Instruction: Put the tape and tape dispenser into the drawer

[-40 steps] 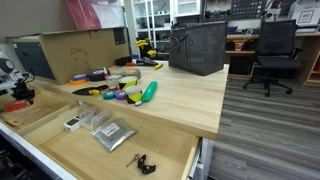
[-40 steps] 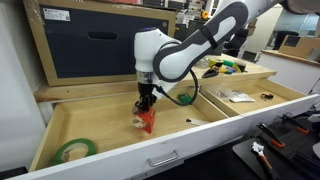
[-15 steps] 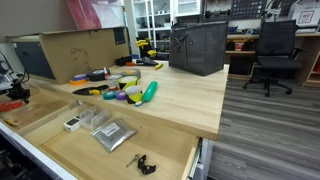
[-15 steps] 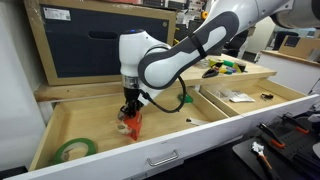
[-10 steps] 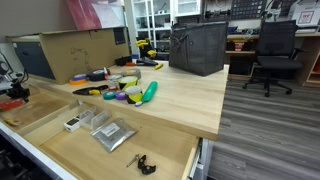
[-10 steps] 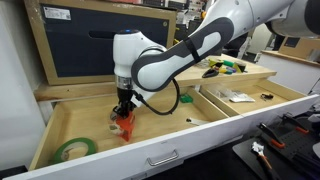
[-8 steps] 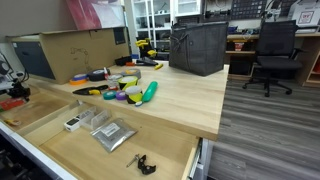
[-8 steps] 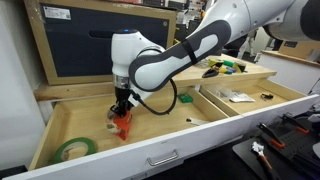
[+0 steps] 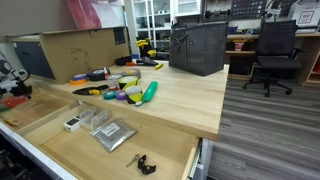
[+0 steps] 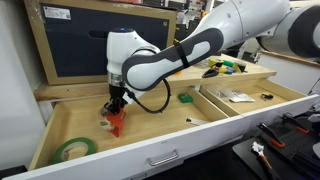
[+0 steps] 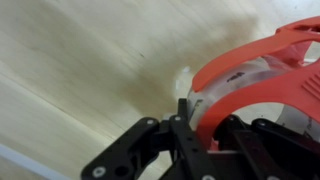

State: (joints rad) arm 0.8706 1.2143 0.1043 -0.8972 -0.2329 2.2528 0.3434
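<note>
My gripper (image 10: 113,110) is shut on the red tape dispenser (image 10: 117,123), holding it low in the left compartment of the pale plywood drawer (image 10: 170,128). I cannot tell whether it touches the floor. In the wrist view the red dispenser (image 11: 268,68) with its clear roll sits between the black fingers (image 11: 190,128) over the drawer's wood floor (image 11: 80,50). A green tape roll (image 10: 75,150) lies flat in the same compartment, near the front left corner. In an exterior view the gripper (image 9: 17,92) and a bit of the red dispenser (image 9: 12,103) show at the left edge.
On the tabletop are an orange roll (image 9: 80,77), a long green object (image 9: 149,92), several small items, a cardboard box (image 9: 75,50) and a black bag (image 9: 198,48). The drawer (image 9: 170,148) holds a silver packet (image 9: 112,135), a white piece (image 9: 72,124) and a black clip (image 9: 143,162).
The arm has carried the red dispenser leftward across the drawer compartment. The grip on it has not changed.
</note>
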